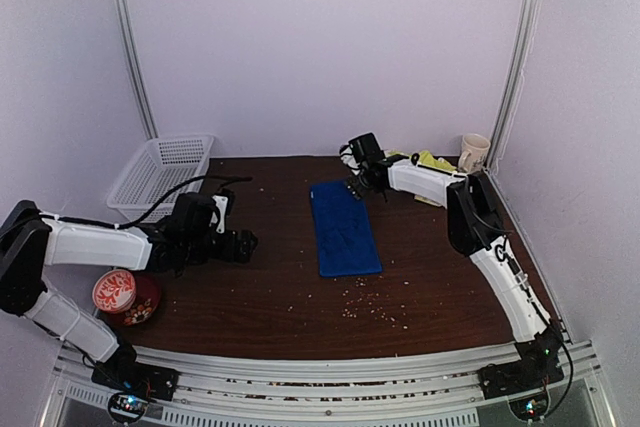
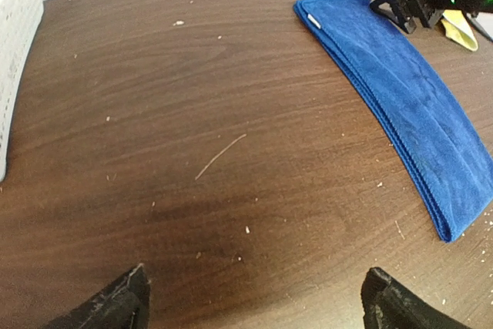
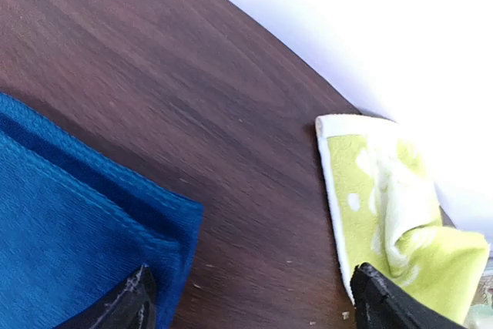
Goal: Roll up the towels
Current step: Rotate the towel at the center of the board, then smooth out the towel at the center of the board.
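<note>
Presently, the right pincer [image 3: 254,302] is shown spread wide, and nothing is pinched between its fingers. One fingertip [image 3: 127,302] is placed over the far corner of the blue towel [image 1: 344,229]; contact with the cloth cannot be confirmed. The blue towel is folded into a long flat strip on the table [image 1: 270,287] and extends from beneath this pincer back towards the arm bases. The yellow-green towel [image 3: 385,213] is found beside the other fingertip, crumpled, with a white-edged corner laid flat. A band of bare wood, directly under the pincer opening, is left between the two towels.

The left pincer [image 2: 258,302] is likewise shown fully spread and empty, held low over bare wood. From this pincer, the blue towel is located ahead and to the right, well apart. A white basket [image 2: 15,36] is located ahead and to its left. Crumbs are scattered across the wood ahead of it
</note>
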`<state>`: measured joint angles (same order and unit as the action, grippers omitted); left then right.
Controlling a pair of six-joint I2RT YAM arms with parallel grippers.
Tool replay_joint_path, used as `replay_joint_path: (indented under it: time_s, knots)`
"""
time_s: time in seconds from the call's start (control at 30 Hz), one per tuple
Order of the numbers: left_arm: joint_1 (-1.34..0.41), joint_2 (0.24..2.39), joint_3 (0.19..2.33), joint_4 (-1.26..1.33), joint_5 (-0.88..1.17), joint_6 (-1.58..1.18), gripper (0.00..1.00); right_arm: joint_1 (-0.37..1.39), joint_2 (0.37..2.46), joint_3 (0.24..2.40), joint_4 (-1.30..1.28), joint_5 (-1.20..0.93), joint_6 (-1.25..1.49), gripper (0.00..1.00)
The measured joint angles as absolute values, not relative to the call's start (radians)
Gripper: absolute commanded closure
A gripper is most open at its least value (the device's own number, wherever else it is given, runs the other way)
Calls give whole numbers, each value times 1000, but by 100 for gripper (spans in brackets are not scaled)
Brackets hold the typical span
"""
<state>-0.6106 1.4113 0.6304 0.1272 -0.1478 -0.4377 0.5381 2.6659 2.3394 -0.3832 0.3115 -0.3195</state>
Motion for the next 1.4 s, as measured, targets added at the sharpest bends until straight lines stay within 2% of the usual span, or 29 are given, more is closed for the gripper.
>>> replay_joint_path:
  time_s: [0.13,0.23,0.3,0.47,0.57,0.63,0.73,0.87,1.03,1.4]
  knots:
    - [-613,1447,689,118,-138,-380,2,529,2587,2325,-451,254,-361,9]
    - [-624,1474,759,112,-124,-369,5,545,2398,2197,-455,214,-371,11]
    - [-638,1497,807,110,-114,-374,11,555,2181,2024,-422,175,-368,16]
    - [-690,1616,939,170,-14,-428,33,562,1949,1828,-314,43,-306,34]
    - [-708,1729,1020,270,91,-494,46,554,1981,1806,-274,-64,-243,47]
    - [-719,1815,1082,331,154,-538,52,548,2059,1809,-270,-143,-194,61]
    - [-730,1937,1166,419,228,-598,59,536,2197,1832,-295,-257,-120,68]
    - [-737,2078,1238,541,310,-691,65,503,2344,1877,-332,-388,-36,69]
    - [-743,2191,1255,601,348,-788,68,451,2389,1887,-350,-473,31,69]
    - [-776,2208,1267,539,279,-832,67,439,2404,1931,-325,-524,64,67]
